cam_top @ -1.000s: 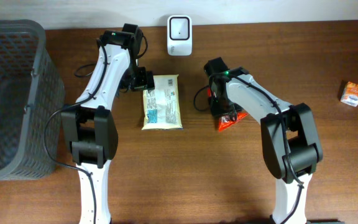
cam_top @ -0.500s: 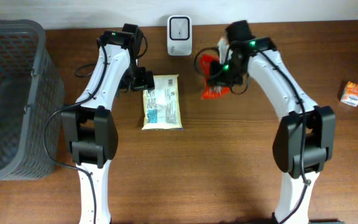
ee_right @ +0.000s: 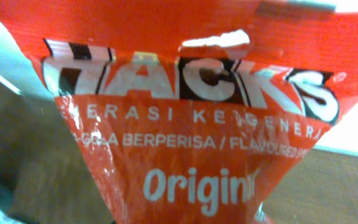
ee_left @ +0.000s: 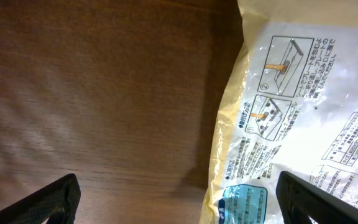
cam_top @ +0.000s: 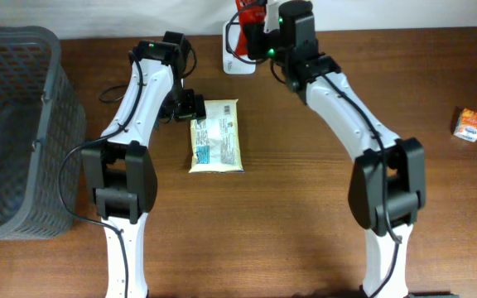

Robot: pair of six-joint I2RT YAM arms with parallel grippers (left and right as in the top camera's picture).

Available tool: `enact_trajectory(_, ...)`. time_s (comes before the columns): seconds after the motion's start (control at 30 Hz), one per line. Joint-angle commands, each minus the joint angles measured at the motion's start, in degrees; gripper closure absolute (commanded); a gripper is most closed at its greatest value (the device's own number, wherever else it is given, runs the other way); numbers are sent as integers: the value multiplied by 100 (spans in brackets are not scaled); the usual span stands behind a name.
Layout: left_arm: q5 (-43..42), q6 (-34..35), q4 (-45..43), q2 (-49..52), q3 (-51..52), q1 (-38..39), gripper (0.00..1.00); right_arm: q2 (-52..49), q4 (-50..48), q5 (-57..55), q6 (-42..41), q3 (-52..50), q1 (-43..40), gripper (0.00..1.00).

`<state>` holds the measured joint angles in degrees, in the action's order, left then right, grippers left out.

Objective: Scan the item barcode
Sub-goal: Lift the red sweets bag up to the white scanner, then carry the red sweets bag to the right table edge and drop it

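Our right gripper [cam_top: 252, 18] is clamped on the red Hacks packet [ee_right: 191, 143], held up at the table's far edge just above the white scanner [cam_top: 235, 64]. Our left gripper [cam_top: 195, 108], jaws spread wide and empty, sits beside the pale yellow packet [cam_top: 216, 136] nearer the table's middle.

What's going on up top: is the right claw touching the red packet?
Touching. Overhead, the right claw holds the red packet aloft over the scanner; the packet fills its wrist view.
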<state>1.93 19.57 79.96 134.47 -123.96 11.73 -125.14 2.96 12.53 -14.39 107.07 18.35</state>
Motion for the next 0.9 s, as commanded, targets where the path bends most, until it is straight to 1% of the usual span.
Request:
enact_trajectory(0.0, -22, 76, 4, -11, 28, 0, 1, -518, -859, -236, 17, 85, 72, 82)
enact_trajectory(0.1, -22, 76, 4, -13, 28, 0, 1, -970, -2081, -448, 22, 85, 72, 84)
enact_trajectory(0.17, -22, 76, 4, -13, 28, 0, 1, -1191, -2487, -929, 61, 85, 72, 86)
enact_trajectory(0.23, -22, 76, 4, -11, 28, -2, 1, -1329, -2573, -1086, 61, 85, 68, 87)
enact_trajectory(0.4, -22, 76, 4, -11, 28, -2, 1, -1552, -2618, -1084, 59, 85, 79, 87)
enact_trajectory(0.63, -22, 74, 4, -13, 28, -2, 1, -1574, -2741, -1073, 57, 85, 81, 90)
enact_trajectory(0.77, -22, 76, 4, -11, 28, 0, 1, -1322, -2824, -1069, 4, 87, -125, 94)
enact_trajectory(0.87, -22, 74, 4, -11, 28, -2, 1, -894, -2450, -1067, -424, 87, -450, 95)
